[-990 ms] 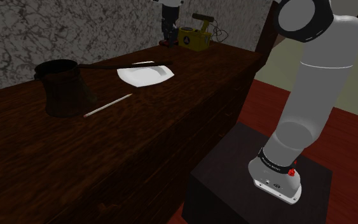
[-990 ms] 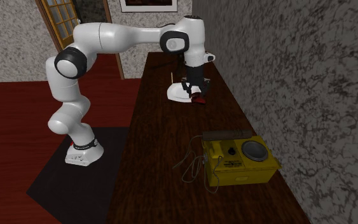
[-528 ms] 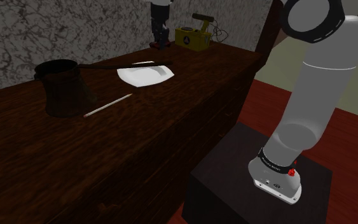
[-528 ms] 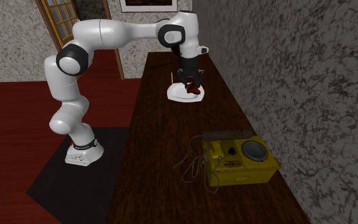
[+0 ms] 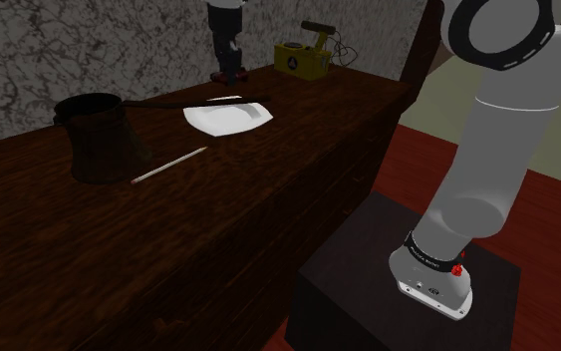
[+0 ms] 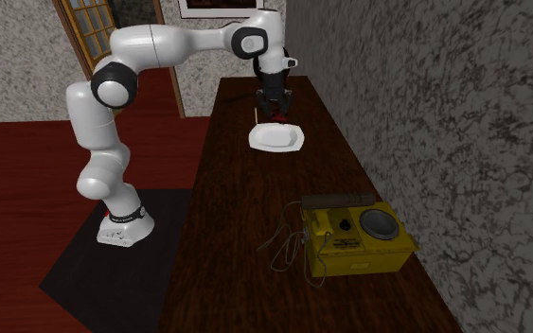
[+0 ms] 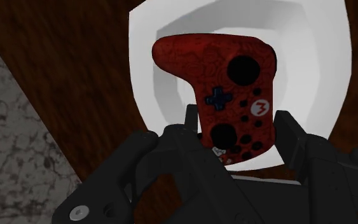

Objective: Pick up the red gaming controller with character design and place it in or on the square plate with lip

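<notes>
Counter (image 5: 268, 199): dark wood, running the length of the mottled grey wall.
Arm (image 5: 497, 150): white, stretched from its stand out over the counter's middle.
Pot (image 5: 99, 138): dark, long-handled, standing towards the counter's far end from the yellow meter box (image 6: 354, 235).
Plate (image 5: 230, 118): white, square, lipped and bare, about midway between the wall edge and the open edge.
Gripper (image 7: 238, 122): black fingers clamped on one end of the controller.
Controller (image 7: 225, 70): red, patterned, hanging in the air above the plate, not touching it.
Stick (image 5: 168, 165): thin and pale, lying between pot and plate.
Risk: I reckon a release from this height could bounce the controller off the lip. Being held by one end, it might also swing and land half on the rim.
Change: a second ago the hand was nearer the yellow box. It has carried the controller along the counter to over the plate.
</notes>
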Controlling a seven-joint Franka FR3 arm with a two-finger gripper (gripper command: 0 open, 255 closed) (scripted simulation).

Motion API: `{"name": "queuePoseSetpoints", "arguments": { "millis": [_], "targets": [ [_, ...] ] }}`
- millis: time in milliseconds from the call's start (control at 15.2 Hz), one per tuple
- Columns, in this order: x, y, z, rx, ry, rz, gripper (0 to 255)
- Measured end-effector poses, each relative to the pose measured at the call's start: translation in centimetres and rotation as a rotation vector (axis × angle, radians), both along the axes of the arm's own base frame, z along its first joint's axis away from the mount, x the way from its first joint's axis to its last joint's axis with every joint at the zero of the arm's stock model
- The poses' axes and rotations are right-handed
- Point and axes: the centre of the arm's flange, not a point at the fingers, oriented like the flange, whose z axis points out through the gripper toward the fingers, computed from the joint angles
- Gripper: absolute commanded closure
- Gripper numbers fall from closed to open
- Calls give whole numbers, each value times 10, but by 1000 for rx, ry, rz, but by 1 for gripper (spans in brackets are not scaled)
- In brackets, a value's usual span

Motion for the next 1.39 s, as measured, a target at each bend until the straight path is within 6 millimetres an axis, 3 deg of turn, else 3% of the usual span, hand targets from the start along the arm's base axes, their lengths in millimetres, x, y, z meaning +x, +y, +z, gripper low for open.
{"name": "queuePoseSetpoints", "arguments": {
  "millis": [264,1056,1386],
  "targets": [
    [-2,21,-12,0,0,-1,255],
    [-3,23,-75,0,0,-2,255],
    [-3,22,-81,0,0,-2,255]
  ]
}}
